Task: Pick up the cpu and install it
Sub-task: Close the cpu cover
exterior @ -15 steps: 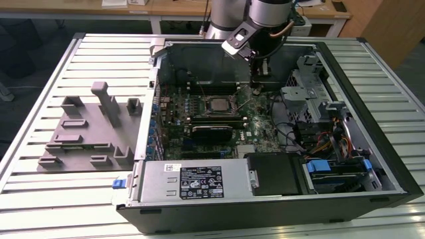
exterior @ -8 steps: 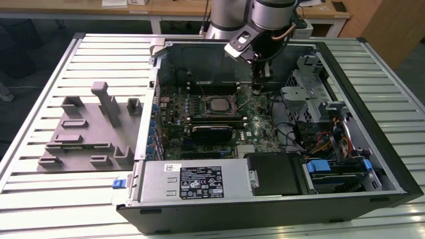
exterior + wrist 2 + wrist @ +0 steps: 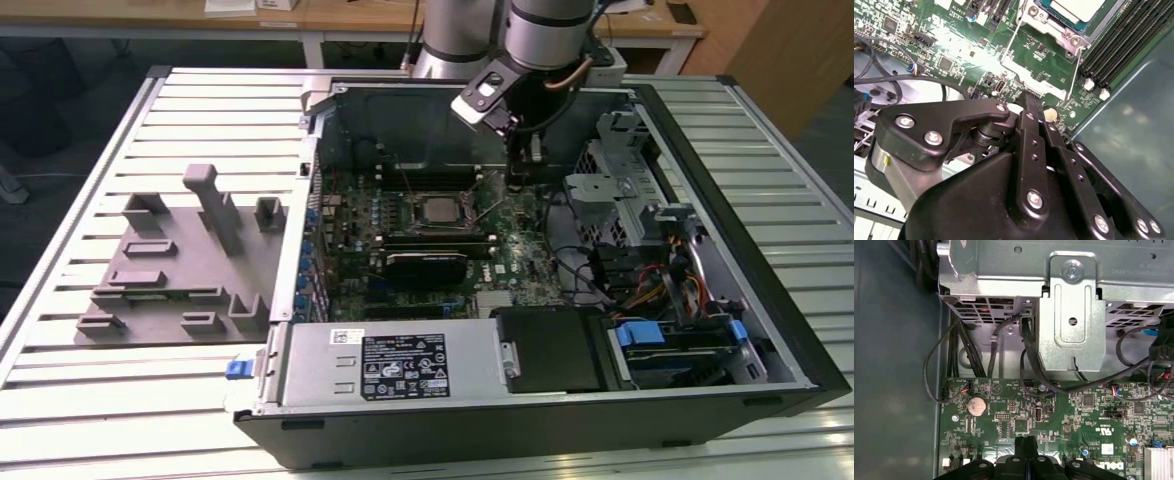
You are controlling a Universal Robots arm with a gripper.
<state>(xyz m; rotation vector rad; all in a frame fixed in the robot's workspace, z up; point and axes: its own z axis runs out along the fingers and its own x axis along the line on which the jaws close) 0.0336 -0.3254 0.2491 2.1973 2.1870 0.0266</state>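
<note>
Looking across a pale slatted metal table at an open black computer case, with wooden desks behind. Finding the cpu, a small flat square chip with a silvery metal top plate, already lying in its socket on the green motherboard. Placing it near the black two-fingered gripper but apart from it, just beyond the fingertips in the second wrist view. Seeing the fingers pressed together with nothing between them, hanging over the board.

Judging the pick-up as done and the installing as the step in hand, late in the task. Judging the work at this point as calling for care, noting two thin wire retention levers between the fingertips and the chip, with little room around them.

Counting outward from the tool:
- one cpu
- two wire levers
- one black rectangular heatsink block, lying past the chip
- one silver coin cell, near the fingertips
- one grey plastic fixture tray, well apart and outside the case
</note>
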